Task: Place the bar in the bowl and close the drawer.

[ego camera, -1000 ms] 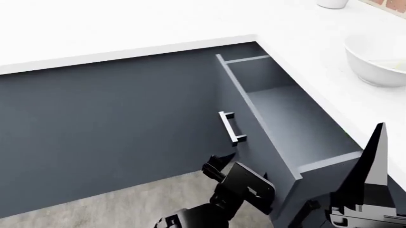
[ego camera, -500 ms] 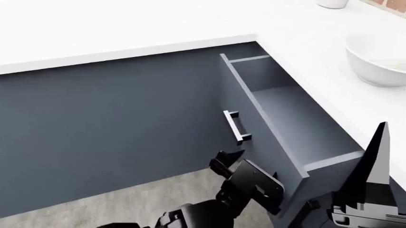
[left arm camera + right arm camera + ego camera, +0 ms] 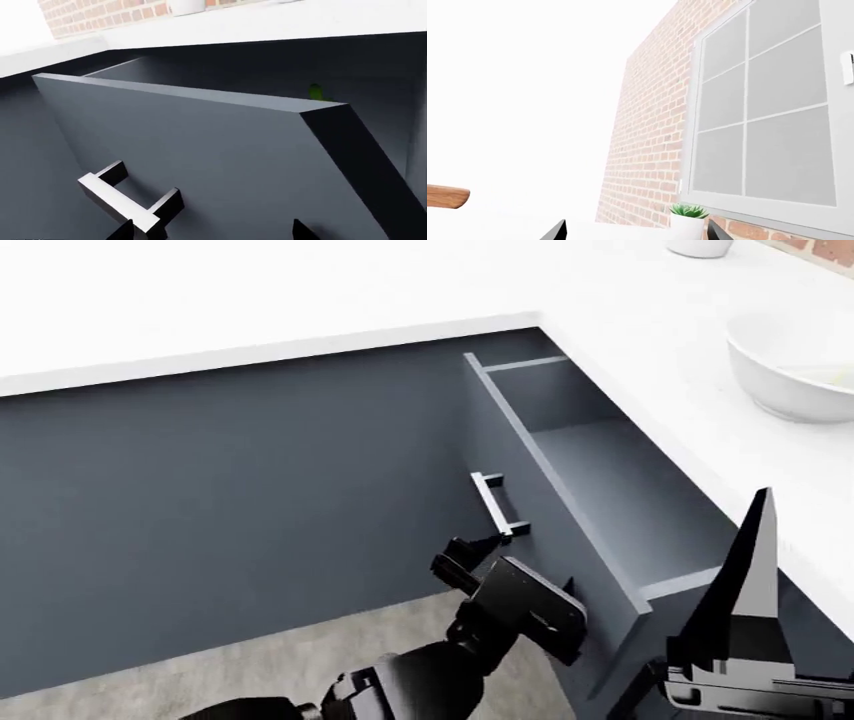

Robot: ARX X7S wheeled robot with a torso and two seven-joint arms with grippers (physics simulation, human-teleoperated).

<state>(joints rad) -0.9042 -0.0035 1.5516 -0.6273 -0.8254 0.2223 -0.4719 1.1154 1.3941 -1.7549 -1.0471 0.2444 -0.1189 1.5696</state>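
The drawer (image 3: 587, 480) stands pulled out from the dark cabinet, its lighter grey inside showing and its short bar handle (image 3: 491, 505) on the front. My left gripper (image 3: 461, 562) is open just below that handle, close to the drawer front (image 3: 220, 150). In the left wrist view the handle (image 3: 127, 202) lies by one fingertip, with nothing held. The white bowl (image 3: 794, 365) rests on the counter at the far right, and a faint pale bar (image 3: 817, 373) shows inside it. My right gripper (image 3: 758, 540) points upward, open and empty (image 3: 637, 232).
A small green item (image 3: 319, 92) lies inside the drawer. A white cup (image 3: 701, 246) stands at the counter's back edge. The white counter (image 3: 267, 300) wraps round the corner. A brick wall, a window and a potted plant (image 3: 687, 220) fill the right wrist view.
My left gripper has risen toward the drawer handle. The drawer front has shifted slightly inward. My right gripper has moved a little left.
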